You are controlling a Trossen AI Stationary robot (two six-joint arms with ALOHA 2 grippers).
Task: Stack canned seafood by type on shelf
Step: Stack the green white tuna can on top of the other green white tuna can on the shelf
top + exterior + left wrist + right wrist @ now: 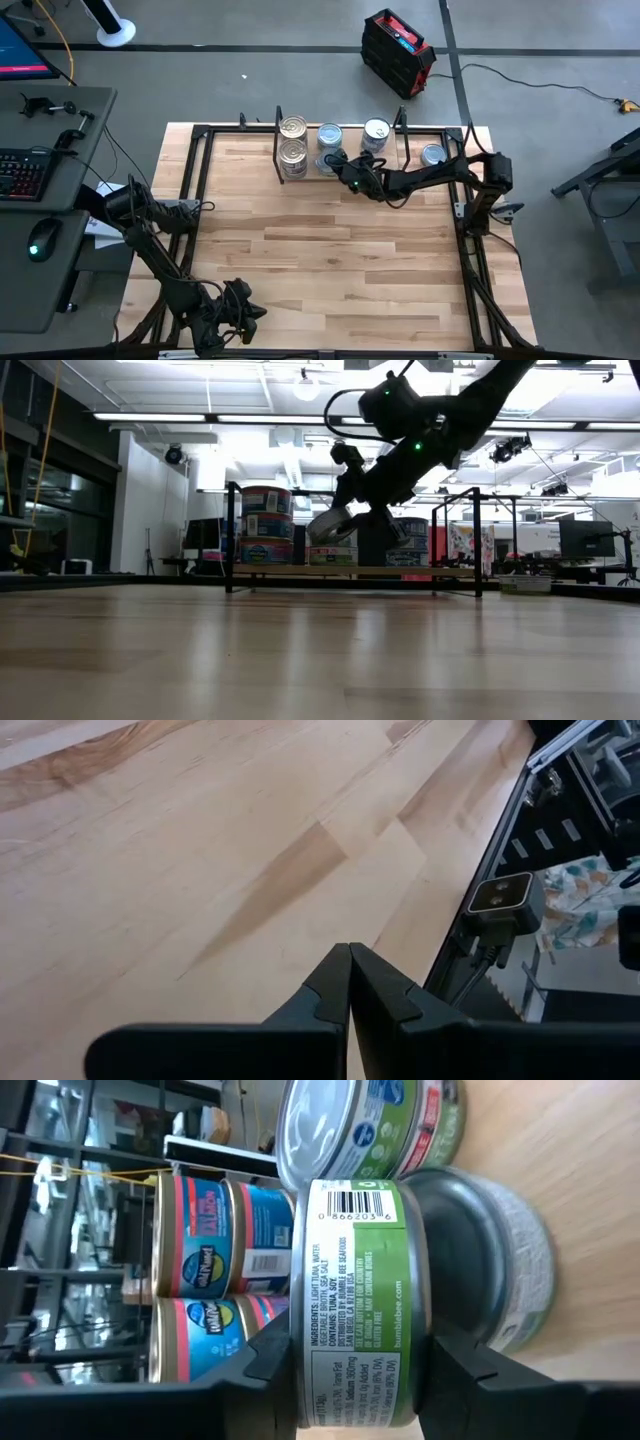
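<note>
Overhead, table-level views share shelf (340, 172); wrists close.

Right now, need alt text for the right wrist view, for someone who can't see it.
The right claw grips a green-labelled tuna can by its flat ends, held in front of other tins on the shelf. Another green-labelled can sits just beyond it, and blue-and-red labelled cans are stacked farther back.
</note>
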